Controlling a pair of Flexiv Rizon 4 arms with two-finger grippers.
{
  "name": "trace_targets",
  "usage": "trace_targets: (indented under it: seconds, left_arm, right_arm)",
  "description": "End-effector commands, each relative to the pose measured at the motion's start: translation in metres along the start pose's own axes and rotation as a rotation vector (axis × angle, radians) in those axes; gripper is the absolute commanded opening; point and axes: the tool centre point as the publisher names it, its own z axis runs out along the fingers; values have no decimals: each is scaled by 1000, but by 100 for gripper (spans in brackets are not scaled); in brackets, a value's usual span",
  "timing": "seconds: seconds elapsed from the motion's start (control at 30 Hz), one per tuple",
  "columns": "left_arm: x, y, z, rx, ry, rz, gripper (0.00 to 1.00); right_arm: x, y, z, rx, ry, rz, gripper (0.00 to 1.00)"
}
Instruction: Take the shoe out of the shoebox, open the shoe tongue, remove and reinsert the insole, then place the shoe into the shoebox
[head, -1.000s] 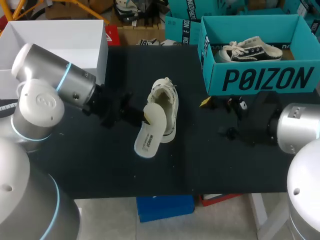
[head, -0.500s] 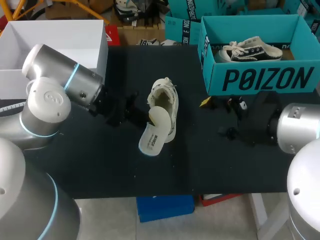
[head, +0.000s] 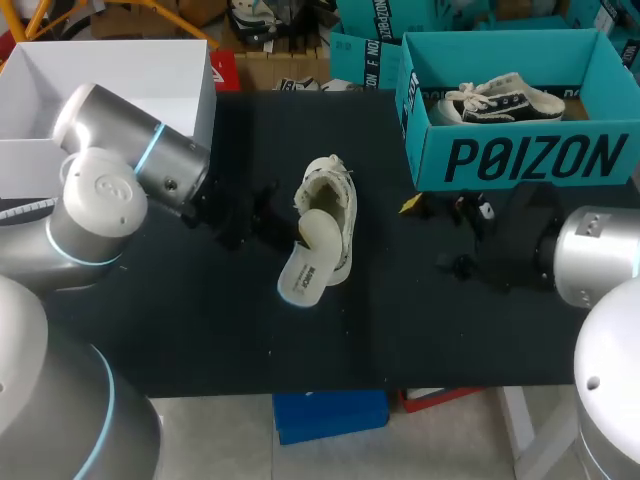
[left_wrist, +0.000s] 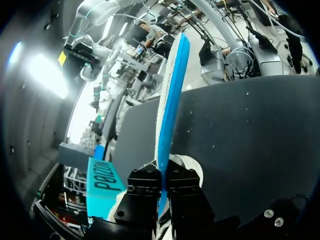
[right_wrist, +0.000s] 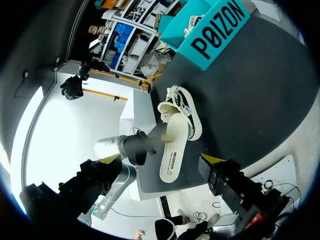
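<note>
Yellow tips hidden, the left gripper (left_wrist: 161, 192) pinches the white foam insole with blue underside (head: 305, 265), its upper end seemingly tucked into the white lace-up sneaker (head: 335, 190). Well apart from the sneaker, the right gripper (right_wrist: 160, 159) stands spread. The teal cardboard shoebox (head: 520, 155) beyond it bears large dark lettering.

White shoe (head: 335, 215) lies mid-table, its white insole (head: 308, 262) slanting half out; teal shoebox (head: 520, 155) stands open nearby.
</note>
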Motion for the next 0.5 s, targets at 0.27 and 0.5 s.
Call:
trace_targets:
  seconds: [0.27,0.5]
  left_arm:
    - [-2,8,5,2,-4,1,0]
    - [-6,6,8,18,-26,-9,0]
  right_arm:
    - [-7,1,-4,74,15,13,100]
    - [-7,1,-4,74,15,13,100]
